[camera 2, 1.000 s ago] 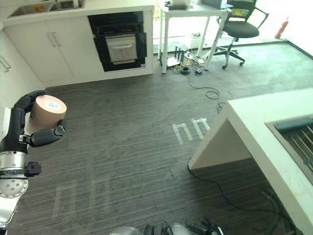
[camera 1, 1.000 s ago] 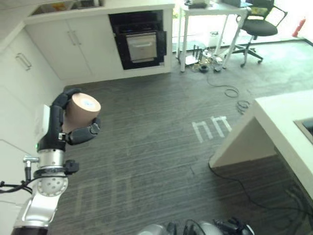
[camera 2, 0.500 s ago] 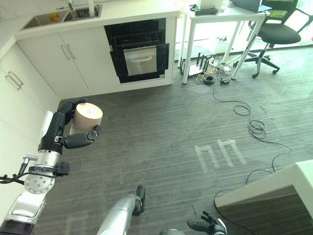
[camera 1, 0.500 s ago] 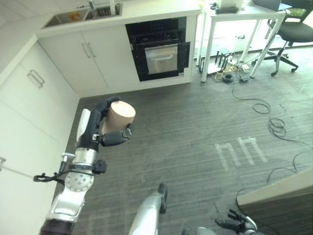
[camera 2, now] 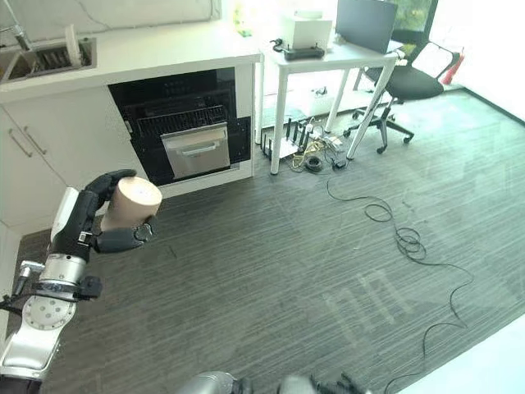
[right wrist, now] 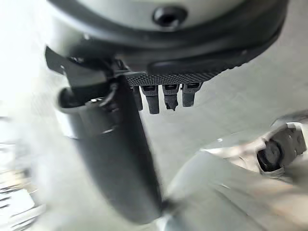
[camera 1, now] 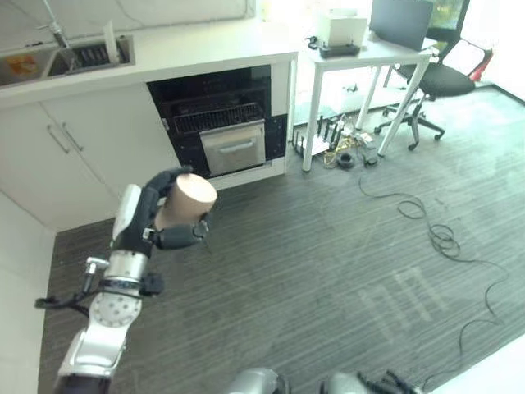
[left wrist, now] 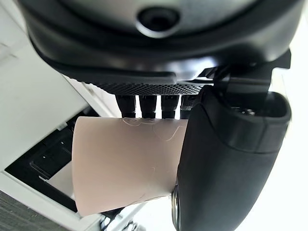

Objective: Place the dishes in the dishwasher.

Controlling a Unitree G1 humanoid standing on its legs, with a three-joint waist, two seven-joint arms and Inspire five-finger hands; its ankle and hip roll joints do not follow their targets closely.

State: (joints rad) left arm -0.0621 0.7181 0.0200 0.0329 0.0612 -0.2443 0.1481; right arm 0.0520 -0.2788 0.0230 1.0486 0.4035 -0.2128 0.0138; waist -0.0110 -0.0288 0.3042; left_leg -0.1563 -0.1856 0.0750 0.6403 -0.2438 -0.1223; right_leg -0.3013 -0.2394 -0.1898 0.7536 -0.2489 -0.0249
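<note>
Left hand (camera 1: 150, 220): raised over the dark floor at the left of the scene; fingers and thumb are curled round a tan cup (camera 1: 185, 202), which is gripped by its sides. In the left wrist view the cup (left wrist: 126, 163) is seen pinched between the finger row and the thumb (left wrist: 226, 163).
Tan cup: held tilted, its flat pale end turned up and to the right; clear of the floor and well apart from the counter.
Right hand (right wrist: 115, 144): seen in the right wrist view with short finger ends in a row and the thumb standing out straight; nothing is held.
Dishwasher (camera 1: 215, 123): a dark open cavity under the white counter (camera 1: 197, 53), far and slightly right of the held cup; a wire rack (camera 1: 216, 116) is visible inside, with a silver panel below it.
Sink (camera 1: 61, 59): set in the counter at far left.
White table (camera 1: 369, 57): far right, just beside the counter end; a black office chair (camera 1: 439, 78) stands beyond it.
Floor (camera 1: 328, 246): dark striped boards; a loose cable (camera 1: 439, 238) lies at right.
</note>
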